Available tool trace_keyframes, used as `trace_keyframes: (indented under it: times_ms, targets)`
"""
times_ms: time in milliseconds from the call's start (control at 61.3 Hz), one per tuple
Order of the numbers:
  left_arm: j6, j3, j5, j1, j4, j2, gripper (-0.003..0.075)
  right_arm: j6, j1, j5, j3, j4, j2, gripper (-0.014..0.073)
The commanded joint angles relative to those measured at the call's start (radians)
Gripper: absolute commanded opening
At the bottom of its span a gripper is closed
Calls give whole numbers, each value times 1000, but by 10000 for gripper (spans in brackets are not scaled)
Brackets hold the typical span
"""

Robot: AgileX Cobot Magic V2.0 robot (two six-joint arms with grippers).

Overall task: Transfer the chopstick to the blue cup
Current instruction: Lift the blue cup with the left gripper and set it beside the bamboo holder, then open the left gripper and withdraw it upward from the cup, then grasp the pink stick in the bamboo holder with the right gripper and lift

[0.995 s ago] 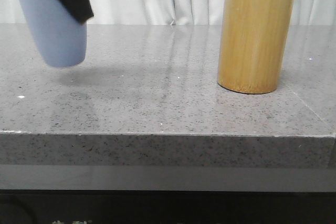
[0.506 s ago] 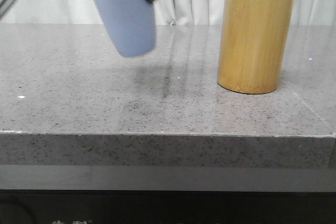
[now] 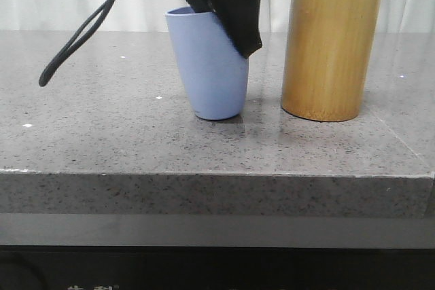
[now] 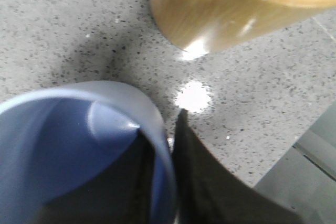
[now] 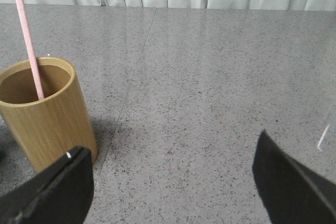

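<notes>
Left gripper (image 3: 228,15) clamps the blue cup (image 3: 207,66) rim (mouth up); chopstick (image 5: 27,38) stands near-upright.

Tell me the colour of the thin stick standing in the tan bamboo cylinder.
Pale pink chopstick, clearest in the right wrist view.

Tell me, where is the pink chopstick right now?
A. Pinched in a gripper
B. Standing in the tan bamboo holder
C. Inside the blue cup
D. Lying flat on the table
B: the right wrist view shows the pink chopstick standing in the tan bamboo holder, leaning on its inner wall.
</notes>
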Motion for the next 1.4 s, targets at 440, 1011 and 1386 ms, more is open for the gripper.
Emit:
trace_keyframes:
  times_ms: [440,1011,1386]
  targets:
    - [-10,-105,16,-6,-20,-158,431,-6,-4,-64,-39,2,9,626]
    - [-23,172,16,252,78,-506,1,-6,-4,-64,-39,2,9,626]
    - [-72,543,-180,575,71,-815,-19,-6,-4,-66,-39,2,10,626]
